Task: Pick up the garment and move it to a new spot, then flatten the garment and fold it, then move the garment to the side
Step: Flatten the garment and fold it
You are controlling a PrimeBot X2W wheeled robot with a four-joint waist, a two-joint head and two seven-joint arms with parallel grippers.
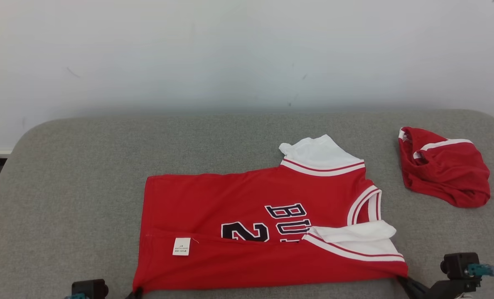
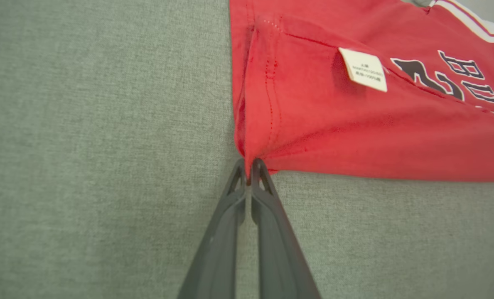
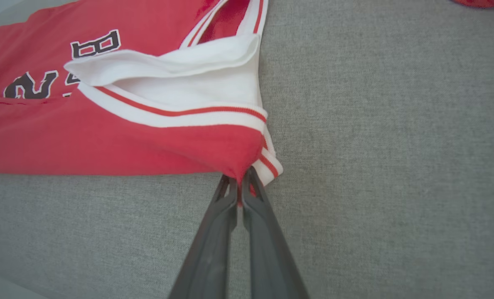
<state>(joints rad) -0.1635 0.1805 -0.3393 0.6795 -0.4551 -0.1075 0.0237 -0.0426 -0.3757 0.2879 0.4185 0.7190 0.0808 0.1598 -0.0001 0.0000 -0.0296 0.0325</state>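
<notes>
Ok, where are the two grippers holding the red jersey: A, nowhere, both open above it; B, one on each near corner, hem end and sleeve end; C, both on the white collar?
B: the left gripper is pinched shut on the near hem corner of the jersey, and the right gripper is shut on the near corner by the striped sleeve band.

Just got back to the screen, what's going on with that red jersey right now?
The left gripper is shut on the hem corner of the red jersey with white sleeves; the right gripper is shut on its sleeve-side corner. The jersey lies on the grey fabric surface, its near strip folded over, white label showing. A crumpled red garment lies apart at right.
</notes>
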